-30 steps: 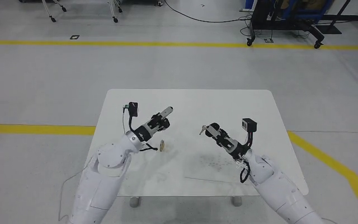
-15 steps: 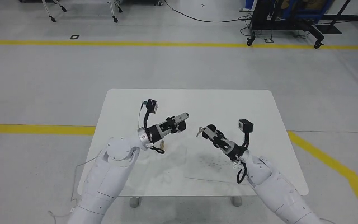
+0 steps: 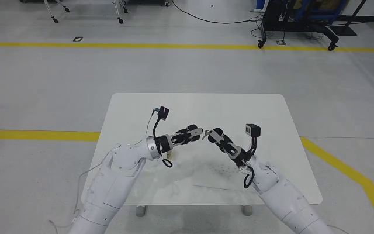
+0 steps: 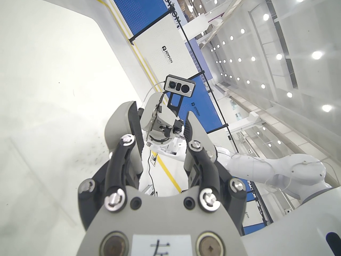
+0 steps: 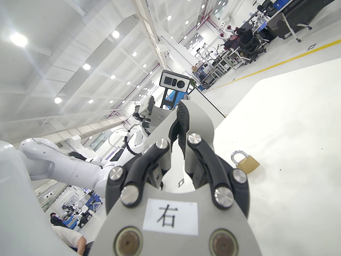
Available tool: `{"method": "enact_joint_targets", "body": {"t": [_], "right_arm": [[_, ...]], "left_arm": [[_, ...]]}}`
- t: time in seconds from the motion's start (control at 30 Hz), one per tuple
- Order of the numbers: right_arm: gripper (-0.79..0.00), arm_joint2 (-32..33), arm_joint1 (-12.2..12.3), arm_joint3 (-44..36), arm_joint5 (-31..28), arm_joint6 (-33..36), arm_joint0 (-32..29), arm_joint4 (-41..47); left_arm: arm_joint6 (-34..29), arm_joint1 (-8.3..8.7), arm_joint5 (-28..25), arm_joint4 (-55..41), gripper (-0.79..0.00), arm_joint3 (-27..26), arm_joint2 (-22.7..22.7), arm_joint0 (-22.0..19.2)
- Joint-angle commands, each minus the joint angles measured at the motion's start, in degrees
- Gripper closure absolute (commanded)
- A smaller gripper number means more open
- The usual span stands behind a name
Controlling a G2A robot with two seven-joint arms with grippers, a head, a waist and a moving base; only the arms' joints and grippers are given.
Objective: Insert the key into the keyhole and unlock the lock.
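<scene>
As the key (image 3: 204, 134) seems about to be passed between the arms above the white table (image 3: 257, 111), it should be released only once the second grip is firm. The left gripper (image 4: 162, 118) is seen with fingers apart, nothing held. The right gripper (image 5: 182, 110) is pressed together, apparently on the key. The padlock (image 5: 246, 161) is seen lying on the table, shackle closed, apart from both

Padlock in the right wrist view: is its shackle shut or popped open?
Shut, as far as it shows: both legs of the shackle run into the brass body of the padlock, which lies on the table.
</scene>
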Motion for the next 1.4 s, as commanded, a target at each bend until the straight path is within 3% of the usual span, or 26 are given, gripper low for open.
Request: {"method": "enact_joint_targets", "body": {"t": [0.0, 0.6, 0.77, 0.87, 1.27, 1.3, 1.33, 1.37], "right_arm": [[0.000, 0.0, -0.1, 0.0, -0.4, 0.5, 0.0, 0.8], [0.000, 1.0, -0.9, 0.9, -1.7, 4.1, 0.0, 4.6], [0.000, 1.4, -1.1, 0.7, -1.7, 4.5, -0.3, 4.6], [0.000, 1.6, -1.1, 0.6, -1.7, 4.8, -0.4, 4.7], [-0.012, 2.4, -1.5, 0.3, -1.8, 6.0, -0.9, 5.0], [-0.372, 2.4, -1.6, 0.2, -1.8, 6.3, -0.9, 5.1], [-0.785, 2.3, -1.6, 0.2, -1.7, 6.6, -1.0, 5.2], [-0.785, 2.3, -1.6, 0.1, -1.7, 6.8, -1.0, 5.3]], "left_arm": [[-0.1, 0.04, 0.1, 0.4, -0.308, -0.2, 0.4, 0.0], [-0.7, 0.52, 0.3, 0.9, -0.200, -1.1, 2.1, 0.0], [-0.9, 0.63, 0.3, 1.2, -0.105, -1.1, 2.6, -0.1], [-0.6, 0.69, 0.1, 1.3, 0.000, -1.0, 2.8, -0.2], [1.0, 1.03, 0.4, 2.3, 0.000, -1.0, 2.9, -0.2], [1.0, 1.06, 0.3, 2.3, 0.000, -1.0, 2.9, -0.2], [1.2, 1.08, 0.3, 2.4, 0.000, -1.0, 2.9, -0.2], [1.2, 1.11, 0.3, 2.5, 0.000, -1.0, 2.9, -0.2]]}}
